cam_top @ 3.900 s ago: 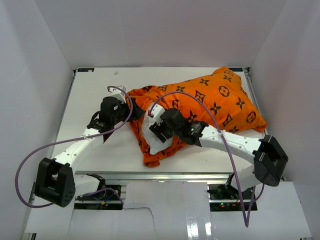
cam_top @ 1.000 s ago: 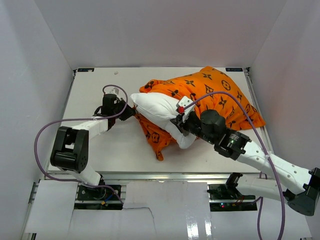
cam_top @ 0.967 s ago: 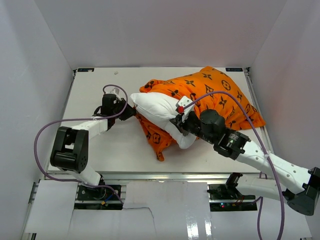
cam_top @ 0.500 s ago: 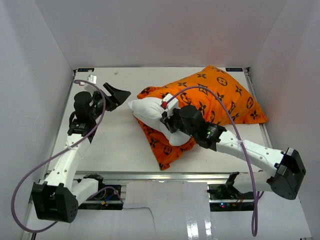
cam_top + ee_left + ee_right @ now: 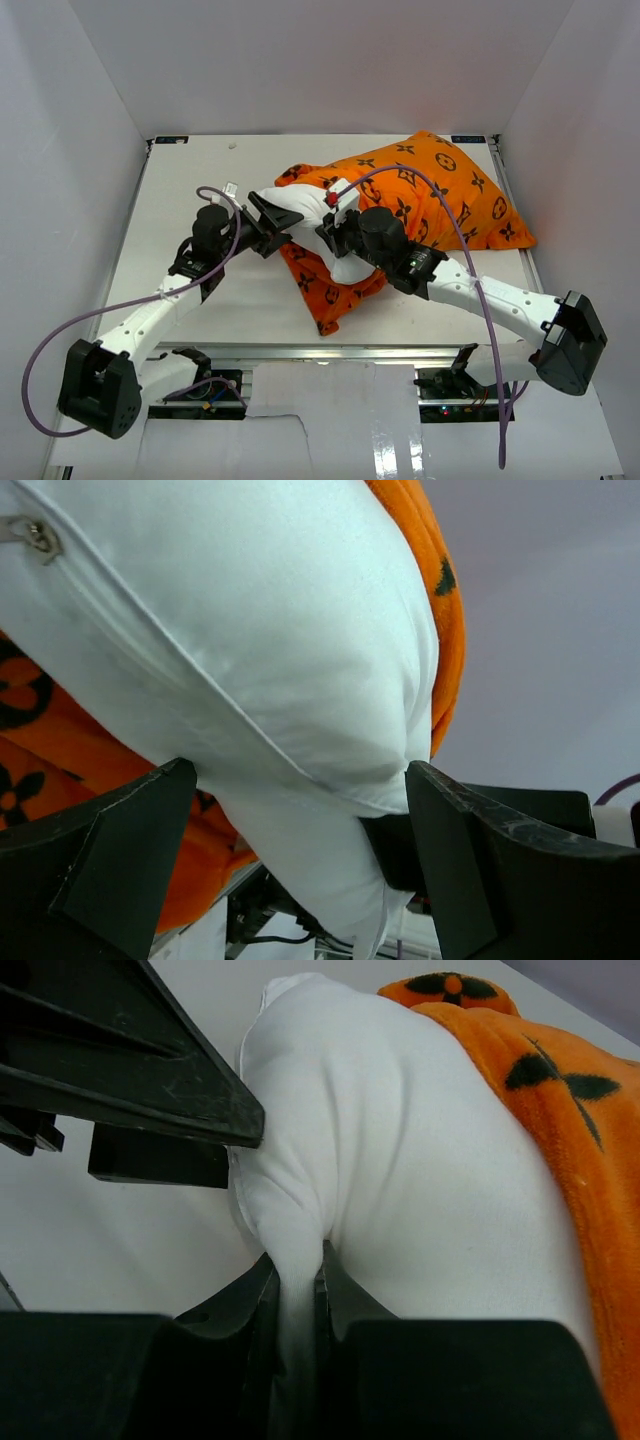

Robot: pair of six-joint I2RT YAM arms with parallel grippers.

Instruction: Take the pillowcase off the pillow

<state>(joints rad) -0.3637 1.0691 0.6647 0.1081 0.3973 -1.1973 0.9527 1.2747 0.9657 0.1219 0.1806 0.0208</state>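
The orange pillowcase (image 5: 440, 190) with black motifs lies across the back right of the table. The white pillow (image 5: 300, 207) sticks out of its left end. My left gripper (image 5: 280, 232) is open, and its two fingers (image 5: 130, 850) straddle the pillow's bare end (image 5: 250, 630) without closing on it. Orange pillowcase (image 5: 60, 750) shows behind and below that end. My right gripper (image 5: 335, 228) is shut on a pinched fold of the pillow (image 5: 420, 1180), with its jaws (image 5: 297, 1280) tight on the white fabric. The pillowcase edge (image 5: 560, 1140) sits pushed back to the right.
White walls close in the table (image 5: 200, 180) on three sides. Purple cables (image 5: 60, 330) loop from both arms, one arching over the pillowcase (image 5: 440, 205). The left gripper's finger (image 5: 130, 1070) sits close to my right gripper's jaws.
My left gripper has opened wide, swung off to the back left, and come back around the pillow's bare end. The right gripper has closed on the pillow.
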